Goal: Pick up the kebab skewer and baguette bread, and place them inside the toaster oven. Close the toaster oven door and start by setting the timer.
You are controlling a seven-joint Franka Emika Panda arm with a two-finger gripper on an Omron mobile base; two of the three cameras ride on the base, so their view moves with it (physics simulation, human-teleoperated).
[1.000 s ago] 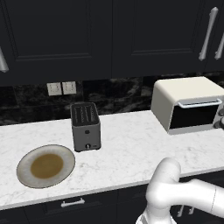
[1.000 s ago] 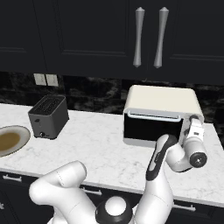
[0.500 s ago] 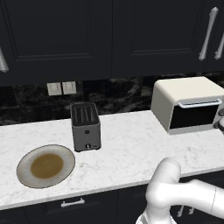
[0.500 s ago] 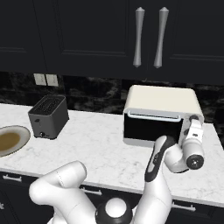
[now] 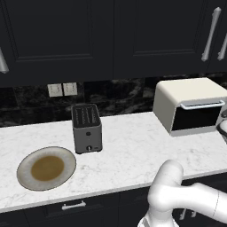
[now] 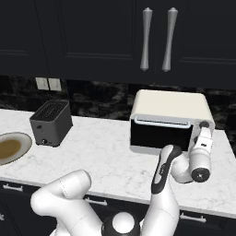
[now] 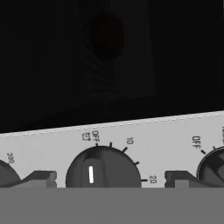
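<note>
1. The toaster oven (image 6: 171, 120) sat on the bench (image 6: 106, 152), and its door (image 6: 160, 135) looked shut, with the silver bar along the door's top edge.
2. The fingers (image 7: 109, 179) were right in front of the oven's knob panel, at the oven's right end.
3. In the hand view the two finger tips (image 7: 39, 178) stood one on each side of a round dark knob (image 7: 103, 168).
4. The knob sat in the gap between the tips, so it lay straight ahead of the fingers.
5. The fingers were spread apart, about as wide as the knob. They looked close to it, but it was not clear if they touched it.
6. The white mark on the knob pointed near the word OFF. The numbers 10 and 20 ran round to one side of it.
7. This was likely the timer knob, so the next move would probably be to pinch it and turn it toward the numbers.
8. Parts of two more knobs sat just outside the tips, one on each side. A slip sideways could grab the wrong one.
9. The plate (image 5: 46, 167) at the far end of the bench was bare, so the kebab skewer and baguette bread were probably inside the oven.
</note>
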